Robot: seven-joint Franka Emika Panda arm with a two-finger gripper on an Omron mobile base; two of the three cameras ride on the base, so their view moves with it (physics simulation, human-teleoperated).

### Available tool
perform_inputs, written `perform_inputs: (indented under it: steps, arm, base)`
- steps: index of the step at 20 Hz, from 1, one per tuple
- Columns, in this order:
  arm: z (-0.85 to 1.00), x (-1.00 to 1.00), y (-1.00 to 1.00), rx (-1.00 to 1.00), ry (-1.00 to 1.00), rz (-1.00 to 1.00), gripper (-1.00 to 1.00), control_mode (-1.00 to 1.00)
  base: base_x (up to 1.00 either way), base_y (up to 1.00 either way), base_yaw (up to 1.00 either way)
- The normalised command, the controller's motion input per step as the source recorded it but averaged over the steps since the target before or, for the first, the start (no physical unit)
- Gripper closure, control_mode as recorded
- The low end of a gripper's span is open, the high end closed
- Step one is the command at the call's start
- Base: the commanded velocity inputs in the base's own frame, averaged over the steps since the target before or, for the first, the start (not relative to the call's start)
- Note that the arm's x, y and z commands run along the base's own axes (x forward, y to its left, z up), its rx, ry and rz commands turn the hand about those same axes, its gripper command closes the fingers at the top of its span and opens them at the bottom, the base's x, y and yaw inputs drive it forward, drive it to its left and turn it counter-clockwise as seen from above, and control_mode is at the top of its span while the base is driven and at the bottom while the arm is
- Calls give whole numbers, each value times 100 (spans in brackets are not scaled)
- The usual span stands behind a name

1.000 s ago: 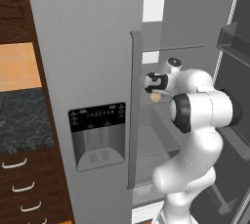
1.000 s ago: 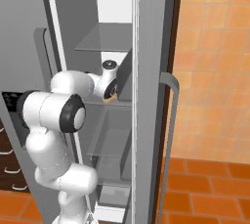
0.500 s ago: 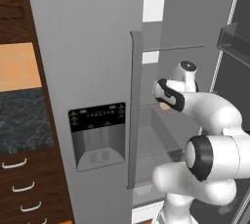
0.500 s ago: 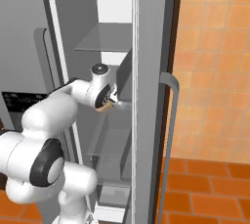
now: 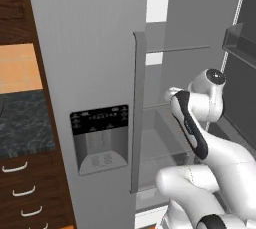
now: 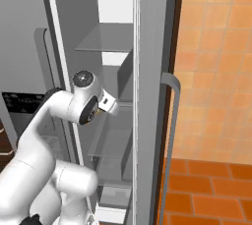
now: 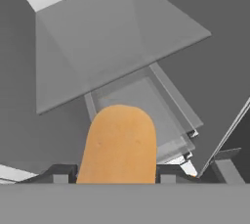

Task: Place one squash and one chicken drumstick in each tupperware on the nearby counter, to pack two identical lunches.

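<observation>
A smooth orange-tan squash with a rounded end stands between my finger tips, and my gripper is shut on it. My hand hangs in the open fridge in front of its glass shelves; it is also seen beside the shut fridge door. Beyond the squash lie a glass shelf and a clear drawer. A stretch of the black marbled counter shows left of the fridge. The tupperware and the chicken drumstick are out of view.
The shut grey fridge door with its dispenser panel and long handle stands left of my arm. The open door's edge and handle stand to the right. Dark wood drawers sit below the counter.
My arm has refolded: the elbow has swung down and away from the shelves. The hand has drawn back from the shelves and has kept its hold on the squash.
</observation>
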Motion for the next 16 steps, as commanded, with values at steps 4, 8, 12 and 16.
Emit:
perform_inputs:
  steps: [4, 8, 12, 16]
  arm:
    - [48, -70, 20, -11, -22, 3, 100, -100]
    - [32, -80, 32, -16, -26, 5, 100, -100]
    - [10, -44, 17, -8, -13, 4, 100, 100]
    - [0, 0, 0, 0, 0, 0, 100, 100]
  base:
    - [0, 0, 0]
    - [0, 0, 0]
    - [-42, 20, 4]
    - [-51, 73, 8]
